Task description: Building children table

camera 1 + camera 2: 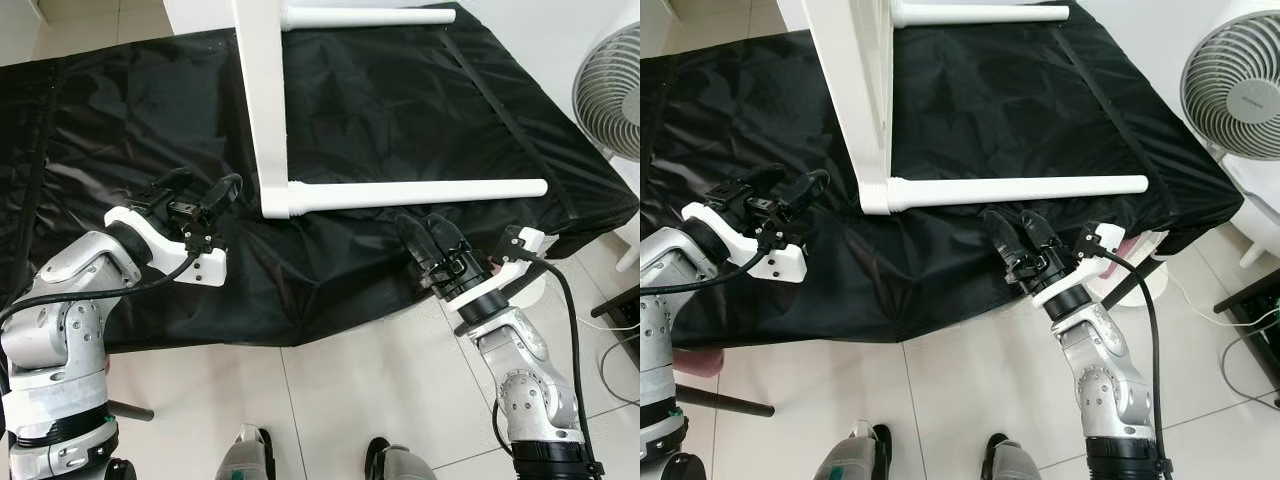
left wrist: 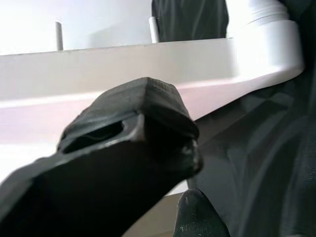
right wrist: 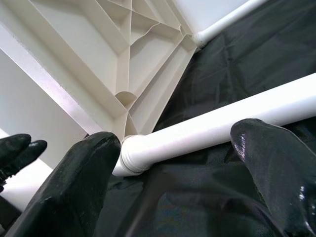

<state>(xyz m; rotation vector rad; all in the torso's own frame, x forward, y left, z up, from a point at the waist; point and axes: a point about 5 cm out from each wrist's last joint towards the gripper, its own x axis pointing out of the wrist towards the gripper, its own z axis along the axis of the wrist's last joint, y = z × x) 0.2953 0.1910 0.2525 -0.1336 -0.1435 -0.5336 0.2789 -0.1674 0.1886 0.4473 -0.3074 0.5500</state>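
On black sheet point(image 1: 400, 110), white table point(image 1: 262, 110)

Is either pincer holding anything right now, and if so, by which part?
Nothing is held. The right pincer is open just below the near table leg; the left pincer hovers beside the tabletop's edge.
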